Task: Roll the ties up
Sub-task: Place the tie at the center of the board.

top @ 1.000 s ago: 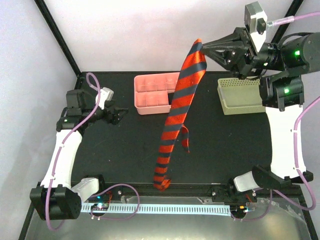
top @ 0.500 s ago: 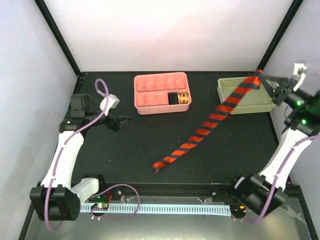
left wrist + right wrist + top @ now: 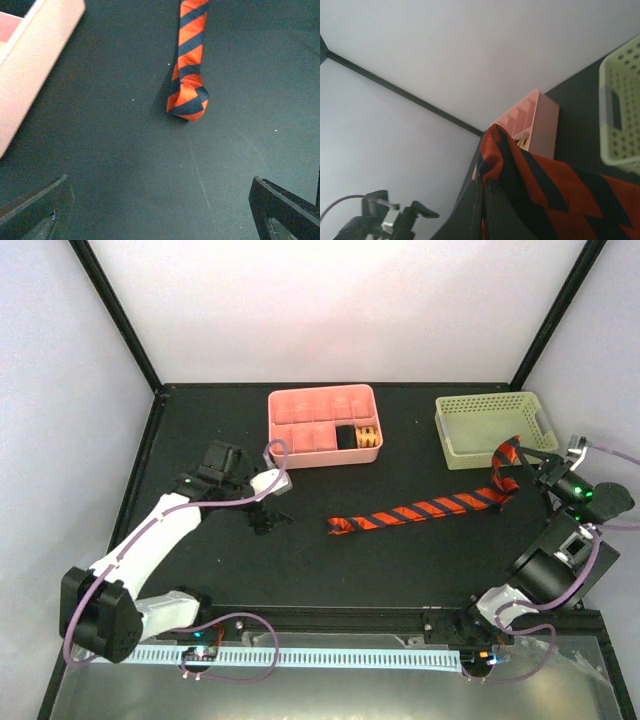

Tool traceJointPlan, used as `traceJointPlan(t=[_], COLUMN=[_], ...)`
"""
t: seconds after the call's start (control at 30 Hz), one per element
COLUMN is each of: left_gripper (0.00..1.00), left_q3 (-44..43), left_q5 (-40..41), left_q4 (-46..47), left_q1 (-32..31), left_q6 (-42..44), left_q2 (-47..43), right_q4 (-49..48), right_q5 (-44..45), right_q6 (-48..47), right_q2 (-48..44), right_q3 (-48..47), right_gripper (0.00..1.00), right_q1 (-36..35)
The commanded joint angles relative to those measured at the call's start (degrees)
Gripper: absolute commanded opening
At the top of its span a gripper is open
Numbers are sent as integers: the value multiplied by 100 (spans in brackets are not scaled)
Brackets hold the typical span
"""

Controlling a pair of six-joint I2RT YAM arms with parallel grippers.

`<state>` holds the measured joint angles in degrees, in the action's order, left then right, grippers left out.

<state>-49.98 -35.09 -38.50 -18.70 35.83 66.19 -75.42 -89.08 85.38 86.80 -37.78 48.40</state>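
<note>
The orange-red tie with navy stripes [image 3: 420, 511] lies stretched across the table, running left to right. Its narrow end is folded over [image 3: 187, 100] and rests on the mat. The other end rises off the table at the right, where my right gripper [image 3: 518, 458] is shut on it. In the right wrist view the cloth [image 3: 545, 190] bunches up out of the closed fingers [image 3: 470, 210]. My left gripper [image 3: 266, 520] stands open just left of the narrow end, with only bare mat between its fingers [image 3: 285, 212].
A pink compartment tray [image 3: 300, 405] stands at the back middle, with a rolled item in one cell. Its wall [image 3: 30, 65] is close on the left gripper's left. A pale green basket [image 3: 495, 430] sits at the back right, just behind the right gripper.
The right arm swung from high at the back down to the right, laying the hanging tie flat across the table. The left arm moved right toward the tie's narrow end.
</note>
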Motion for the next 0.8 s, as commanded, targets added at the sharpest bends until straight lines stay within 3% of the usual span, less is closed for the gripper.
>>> traceJointPlan(t=[0.0, 0.1, 0.17, 0.2, 0.3, 0.33, 0.37, 0.43, 0.6, 0.77], left_gripper=[99, 99, 99, 99, 99, 99, 99, 99, 98, 94], left_q3=[-273, -416, -471, -493, -478, -458, -430, -348, -48, 220], left_q5=[245, 243, 232, 239, 301, 323, 342, 370, 573, 1150], left_q4=[95, 102, 48, 22, 11, 19, 45, 149, 816, 1636], left_q1=[-351, -424, -439, -441, -458, -469, -487, -515, -876, -1591], left_q6=[18, -109, -158, -176, -179, -160, -138, -87, 99, 562], left_q2=[320, 457, 541, 570, 601, 586, 554, 488, 373, 606], right_q4=[-1206, -123, 2157, 3936, 10038, 11280, 11892, 12013, 12438, 12620], right_q5=[-550, -531, -390, -272, 738, 1390, 1759, 2486, 3920, 4468], right_q6=[1238, 1074, -47, -1092, -6195, -7223, -7862, -8409, -10412, -11456], right_q2=[-561, -1212, -1680, -1934, -2327, -2281, -2174, -2098, -1521, -1116], right_q3=[237, 203, 85, -110, -1607, -2125, -2502, -2696, -2633, -2584], right_gripper=[2, 2, 2, 2, 2, 2, 2, 2, 2, 2], right_q1=[-280, -473, -514, -545, -765, -1021, -1398, -1741, -1731, -957])
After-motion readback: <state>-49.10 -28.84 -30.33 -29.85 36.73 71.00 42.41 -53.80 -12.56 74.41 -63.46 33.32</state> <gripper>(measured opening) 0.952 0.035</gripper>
